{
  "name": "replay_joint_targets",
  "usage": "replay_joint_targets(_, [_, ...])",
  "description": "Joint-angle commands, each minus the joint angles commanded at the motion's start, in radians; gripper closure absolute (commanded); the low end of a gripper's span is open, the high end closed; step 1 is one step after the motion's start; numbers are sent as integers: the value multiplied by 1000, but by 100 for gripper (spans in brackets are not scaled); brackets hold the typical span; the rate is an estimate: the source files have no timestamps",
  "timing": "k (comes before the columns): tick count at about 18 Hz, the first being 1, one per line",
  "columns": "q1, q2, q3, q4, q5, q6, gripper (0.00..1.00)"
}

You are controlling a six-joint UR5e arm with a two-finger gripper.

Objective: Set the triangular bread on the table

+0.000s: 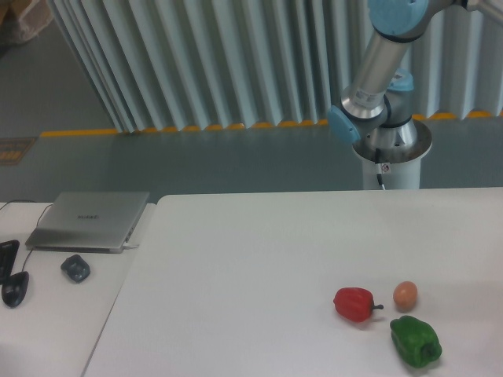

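The large plain white flat-topped table (251,259) with its rounded corner is filling most of the foreground; 3 things are sitting together toward its front right part; a glossy red bell pepper (355,304) is lying on its side with its dark stem pointing right, a small round tan-orange egg-like ball (405,295) is resting just beside it to the right and slightly farther back, and a shiny green bell pepper (416,341) is lying nearest the front edge, just below the ball; none of the 3 seem to be touching, though the red pepper's stem is coming close to the ball.

Behind the table, the silver and light-blue robot arm (377,78) is rising from a round grey pedestal base (391,157) and reaching up out of the top right of the view; the gripper is lying outside the frame, so I cannot tell whether it is wide, narrow or holding anything; the triangular bread is not showing anywhere in this view either, neither on the table nor beside the peppers.

To the left, a smaller white desk (55,314) is standing flush against the table; a closed grey laptop (88,221) is lying on it, a dark grey mouse (75,268) is sitting just in front of the laptop, and 2 black objects (11,275) are resting at the far left edge, too cut off to identify; pale ribbed curtains (236,55) are hanging along the back wall above a yellow floor line (157,129).
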Motion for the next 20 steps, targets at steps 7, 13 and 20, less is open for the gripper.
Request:
replay_joint_targets(7, [-1, -32, -2, -3, 3, -6, 0])
replay_joint_targets(13, [-9, -37, -14, -40, 8, -2, 0])
replay_joint_targets(20, [-12, -54, -14, -38, 21, 0, 8])
